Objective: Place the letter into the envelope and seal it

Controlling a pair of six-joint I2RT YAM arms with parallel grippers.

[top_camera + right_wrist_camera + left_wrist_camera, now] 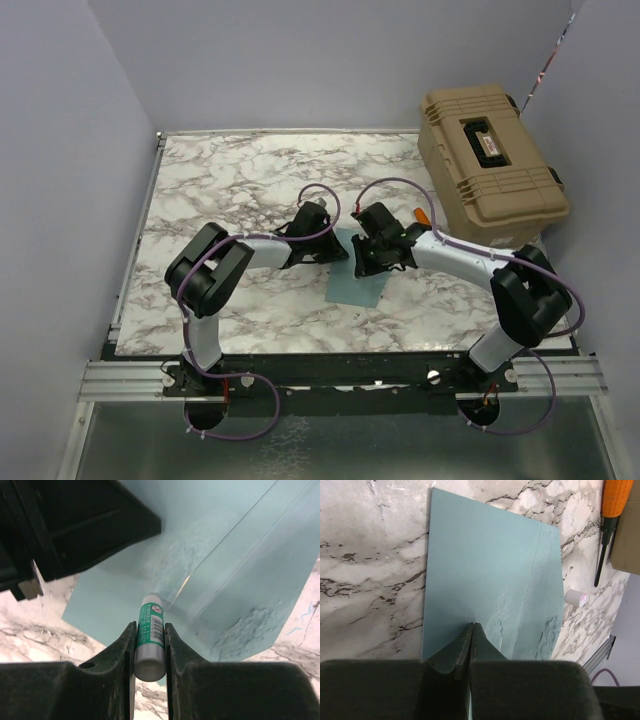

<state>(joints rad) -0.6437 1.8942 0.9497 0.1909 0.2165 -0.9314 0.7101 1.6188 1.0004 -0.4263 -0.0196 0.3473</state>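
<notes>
We are at the sealing step: right gripper (150, 647) clamps the glue stick (151, 625) at the flap (260, 575); left gripper (471, 637), jaws together, rests on the envelope (480, 565). Next move: fold the flap down.

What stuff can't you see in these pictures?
The letter: in no view; maybe inside the envelope, cannot tell.
The envelope's near edge, left wrist view: behind the left gripper.
The glue stick label, right wrist view: print too small, sides covered by the right gripper.
The screwdriver, left wrist view: handle cut by the top edge.
</notes>
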